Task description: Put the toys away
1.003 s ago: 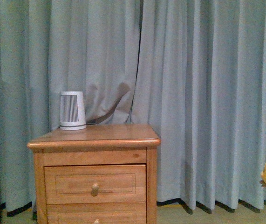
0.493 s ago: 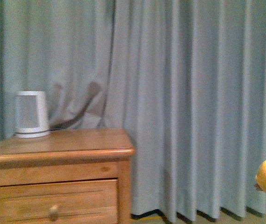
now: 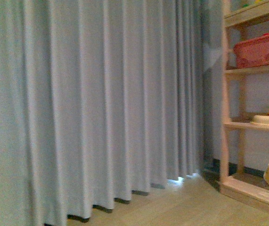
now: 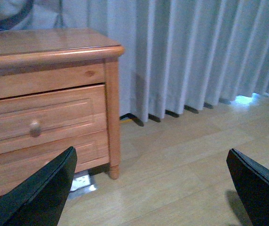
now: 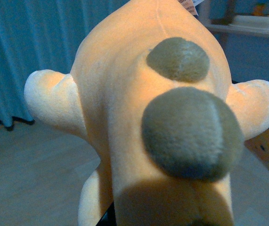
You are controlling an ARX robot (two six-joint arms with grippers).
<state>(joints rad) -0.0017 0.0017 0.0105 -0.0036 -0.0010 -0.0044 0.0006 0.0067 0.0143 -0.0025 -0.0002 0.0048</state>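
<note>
No legible text — labels, numbers, signs.

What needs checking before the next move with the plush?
1. Plush off the floor, in front of the right wrist camera: ok.
2. Hold on the plush: cannot tell; the right gripper is hidden behind it.
3. Left gripper open and empty: ok.
4. Shelf in the front view, to the right: ok.
5. Free spot on the shelf or in the pink bin: ok; the visible part of the bottom shelf is bare.
6. Floor toward the shelf bare: ok.
</note>
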